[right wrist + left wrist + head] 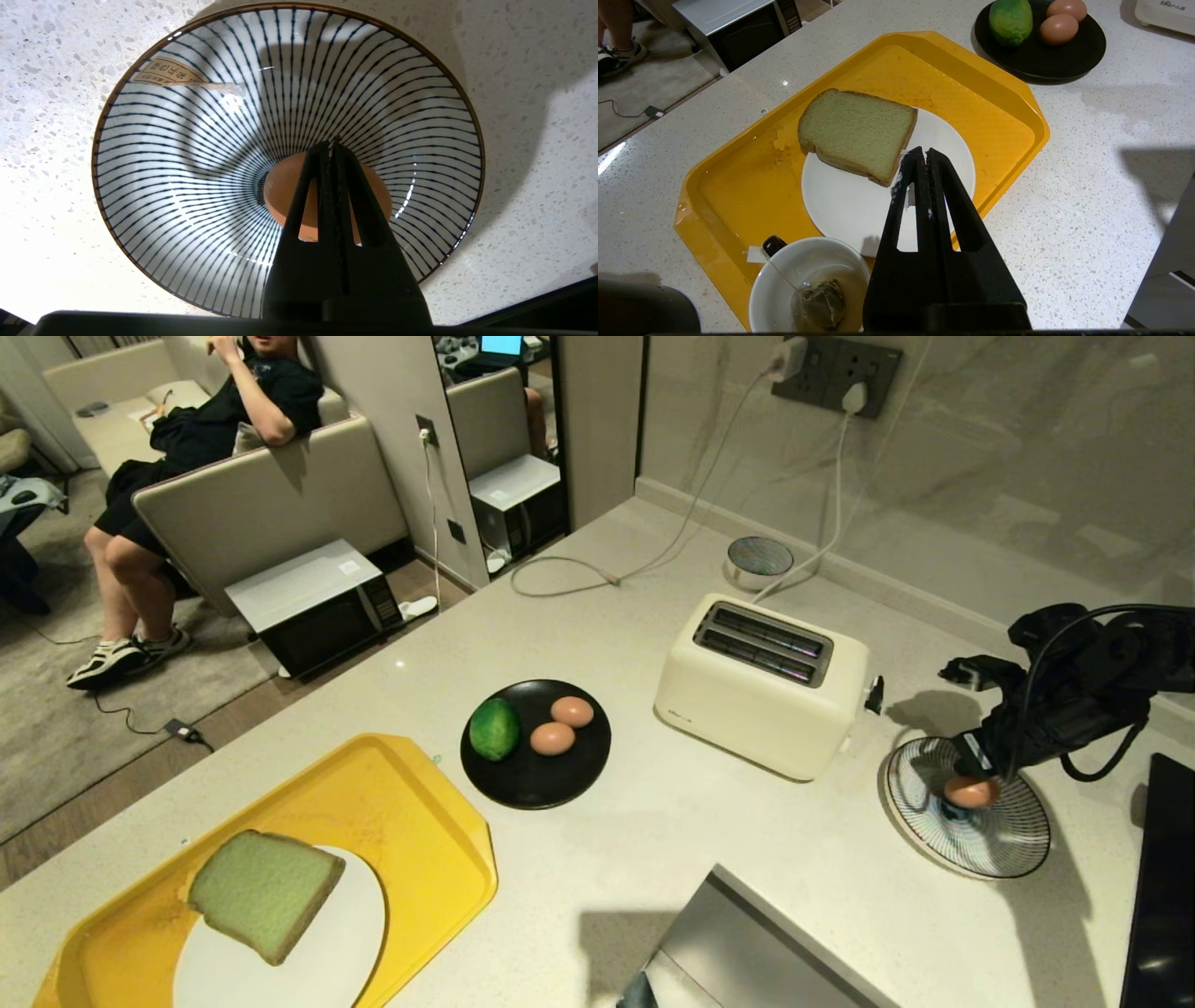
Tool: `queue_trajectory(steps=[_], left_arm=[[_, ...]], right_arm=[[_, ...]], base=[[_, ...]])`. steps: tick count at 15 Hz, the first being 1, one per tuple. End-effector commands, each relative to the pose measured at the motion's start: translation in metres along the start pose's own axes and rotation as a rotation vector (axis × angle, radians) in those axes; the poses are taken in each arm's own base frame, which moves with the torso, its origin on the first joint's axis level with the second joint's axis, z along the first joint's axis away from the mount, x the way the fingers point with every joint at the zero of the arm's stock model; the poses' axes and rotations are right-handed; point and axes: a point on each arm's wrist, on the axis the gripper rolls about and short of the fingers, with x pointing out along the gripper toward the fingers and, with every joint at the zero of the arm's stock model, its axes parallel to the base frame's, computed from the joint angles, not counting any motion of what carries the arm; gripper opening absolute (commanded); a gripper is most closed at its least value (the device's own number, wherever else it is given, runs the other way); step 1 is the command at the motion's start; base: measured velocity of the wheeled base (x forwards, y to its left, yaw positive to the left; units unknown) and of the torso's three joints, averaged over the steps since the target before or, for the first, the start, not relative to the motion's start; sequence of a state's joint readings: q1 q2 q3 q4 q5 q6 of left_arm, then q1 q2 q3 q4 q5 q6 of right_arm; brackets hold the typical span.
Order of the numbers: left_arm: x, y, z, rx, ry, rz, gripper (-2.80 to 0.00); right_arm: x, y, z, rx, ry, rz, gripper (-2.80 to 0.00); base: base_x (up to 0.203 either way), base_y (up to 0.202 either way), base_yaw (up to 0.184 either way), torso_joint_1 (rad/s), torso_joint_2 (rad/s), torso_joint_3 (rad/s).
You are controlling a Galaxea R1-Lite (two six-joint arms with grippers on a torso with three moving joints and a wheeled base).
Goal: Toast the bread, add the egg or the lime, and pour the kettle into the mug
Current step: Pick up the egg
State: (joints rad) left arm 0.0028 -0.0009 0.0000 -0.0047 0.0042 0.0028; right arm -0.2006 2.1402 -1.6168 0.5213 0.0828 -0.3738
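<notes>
Egg [327, 196] sits at the centre of the striped bowl [187, 140] near the surface's right edge, directly beneath the right claw [332, 144], whose fingers are pressed together, empty. Bread [264, 893] lies untoasted on the white plate [345, 943] at the near left corner, beyond the left claw [923, 156], also together, so that arm is nearer.

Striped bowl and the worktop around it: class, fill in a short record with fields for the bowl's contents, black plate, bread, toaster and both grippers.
striped bowl: holds one egg
black plate: lime and two eggs
bread: on white plate in yellow tray
toaster: slots empty
right gripper: shut, over the egg in the bowl
left gripper: shut, held high, short of the white plate
</notes>
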Motion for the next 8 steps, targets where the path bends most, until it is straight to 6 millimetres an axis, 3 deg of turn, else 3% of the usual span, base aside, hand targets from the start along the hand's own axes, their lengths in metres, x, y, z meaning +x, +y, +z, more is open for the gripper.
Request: queue_trajectory(steps=[1, 8], left_arm=[[-0.0001, 0.0, 0.0, 0.0, -0.001, 0.001, -2.8], [-0.0001, 0.0, 0.0, 0.0, -0.001, 0.001, -2.8]], right_arm=[[-0.0025, -0.0001, 0.0006, -0.002, -0.006, 0.001, -2.8], [-0.0055, 0.0009, -0.0065, -0.001, 0.015, 0.001, -2.8]], base=[[0.0, 0.0, 0.0, 0.0, 0.0, 0.0], [0.0, 0.0, 0.0, 0.0, 0.0, 0.0]])
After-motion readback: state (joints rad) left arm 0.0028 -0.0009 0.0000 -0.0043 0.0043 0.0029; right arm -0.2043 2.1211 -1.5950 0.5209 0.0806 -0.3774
